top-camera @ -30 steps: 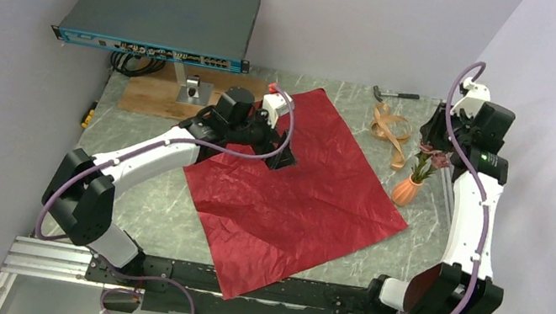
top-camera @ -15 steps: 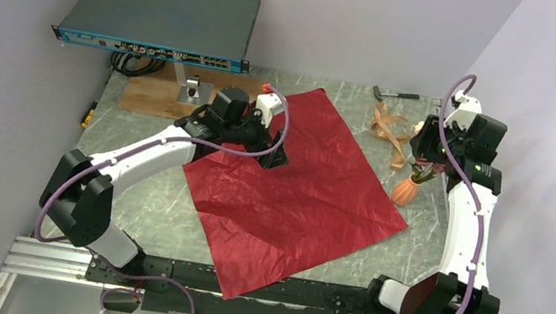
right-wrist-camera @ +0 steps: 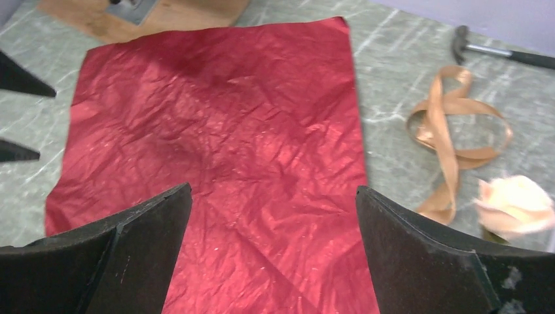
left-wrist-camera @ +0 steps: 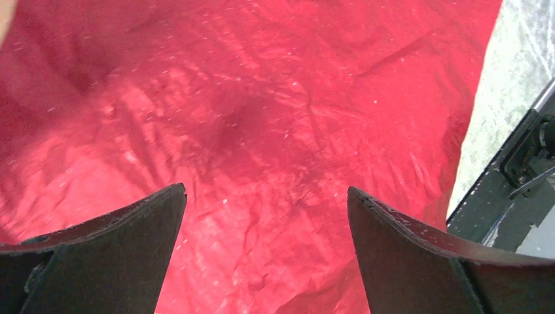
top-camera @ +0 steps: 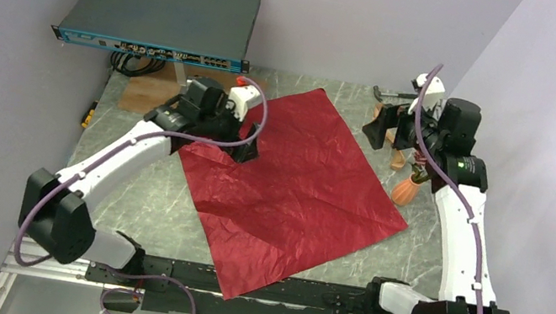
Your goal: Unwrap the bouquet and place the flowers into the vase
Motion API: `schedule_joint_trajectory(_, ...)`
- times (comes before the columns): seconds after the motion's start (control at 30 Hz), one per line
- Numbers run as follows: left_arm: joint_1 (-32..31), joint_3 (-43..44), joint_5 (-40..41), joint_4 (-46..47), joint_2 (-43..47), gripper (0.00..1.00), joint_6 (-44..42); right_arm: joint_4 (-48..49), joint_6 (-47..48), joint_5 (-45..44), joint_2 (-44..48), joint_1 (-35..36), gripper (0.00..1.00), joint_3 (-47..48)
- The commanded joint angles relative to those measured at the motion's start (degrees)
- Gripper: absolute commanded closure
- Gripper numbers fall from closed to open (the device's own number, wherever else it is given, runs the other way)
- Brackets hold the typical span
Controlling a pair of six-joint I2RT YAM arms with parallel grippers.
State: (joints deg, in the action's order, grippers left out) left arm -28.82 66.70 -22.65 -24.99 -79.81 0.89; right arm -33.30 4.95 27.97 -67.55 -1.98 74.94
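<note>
Item 1: right pincer point(top-camera: 380, 128), just released, jaws spread and empty, withdrawn to 11 o'clock of vase point(top-camera: 406, 192).
Item 2: flowers point(right-wrist-camera: 514, 207), judged seated in vase, 3 o'clock of wrapping paper point(top-camera: 295, 186).
Item 3: left pincer point(left-wrist-camera: 265, 196), released, over paper.
Placement judged done.

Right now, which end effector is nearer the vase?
The right end effector, open, just beyond the orange vase; the left end effector is across the table, over the red paper.
</note>
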Motion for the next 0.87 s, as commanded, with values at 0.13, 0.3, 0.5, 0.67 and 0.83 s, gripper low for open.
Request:
schedule_joint_trajectory(0.13, 11.86, -1.35, 2.06, -11.78, 11.22, 0.01, -3.69, -1.41, -0.09, 2.6, 6.88, 7.26, 0.0, -10.7)
schedule_joint_trajectory(0.3, 21.97, -4.79, 6.76, -15.49, 15.9, 0.01, -1.67, -0.98, 0.39, 0.18, 13.41, 8.04, 0.0, -20.33)
schedule_joint_trajectory(0.5, 28.64, -8.98, 15.79, -18.5, 20.36, 0.0, -1.41, 1.27, -0.46, -6.56, 19.83, 7.96, 0.0, -27.18)
schedule_joint_trajectory(0.67, 31.09, -11.0, 16.53, -18.47, 21.72, 0.01, -1.24, 3.28, -2.2, -8.9, 22.05, 7.87, 0.0, -28.78)
schedule_joint_trajectory(0.83, 31.08, -9.61, 19.46, -18.98, 19.56, 0.01, -1.24, 3.33, -1.85, -9.87, 22.15, 7.84, 0.0, -27.72)
